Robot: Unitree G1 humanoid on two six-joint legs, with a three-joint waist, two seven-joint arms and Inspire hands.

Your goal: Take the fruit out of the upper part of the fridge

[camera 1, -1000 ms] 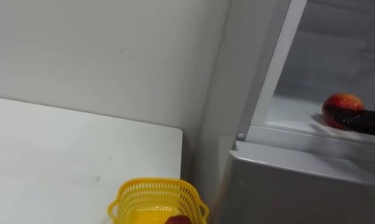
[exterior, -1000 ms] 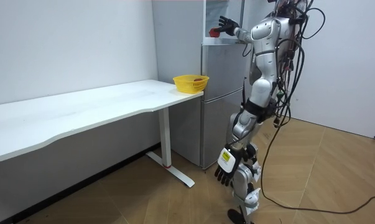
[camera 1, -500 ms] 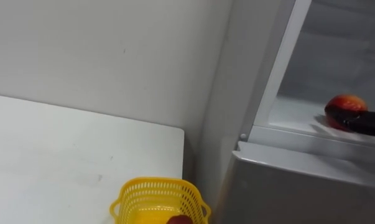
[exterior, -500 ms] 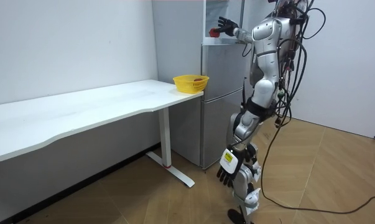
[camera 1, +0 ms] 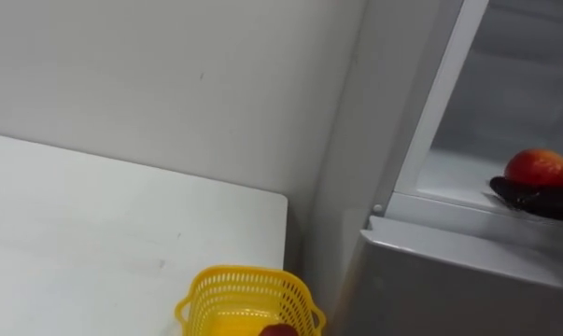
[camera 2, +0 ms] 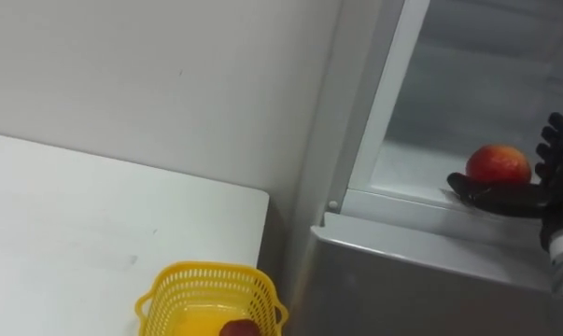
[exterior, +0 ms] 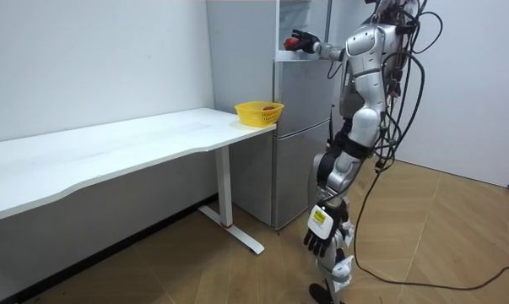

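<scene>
Nearest, one yellow basket point(camera 1: 246, 276) sits on the near right corner of the one white table point(camera 1: 94, 233). One reddish item point(camera 2: 236, 328) lies inside it, cut off by the frame, so I cannot tell what it is. Right of the table stands the one fridge point(camera 1: 449, 289), its lower door closed and its upper compartment open.

Farther in, on the upper shelf point(camera 2: 412, 177), rests one red fruit point(camera 2: 498, 164). The right hand point(camera 2: 510, 199) is wide around it. The thumb point(camera 2: 472, 190) lies along the fruit's near, lower side, and I cannot tell whether they touch. The right eye view shows the fingers point(camera 2: 556, 140) standing up just right of the fruit with a gap between. The left eye view has the thumb at its right edge.

The room view adds the robot standing at the fridge's right, right arm raised to the compartment. The left hand point(exterior: 321, 240) hangs relaxed by the leg.

Against half a second ago, the fruit keeps its place on the shelf. In the room view the right hand's spread fingers have come down, and the left hand hangs slightly lower and farther right.
</scene>
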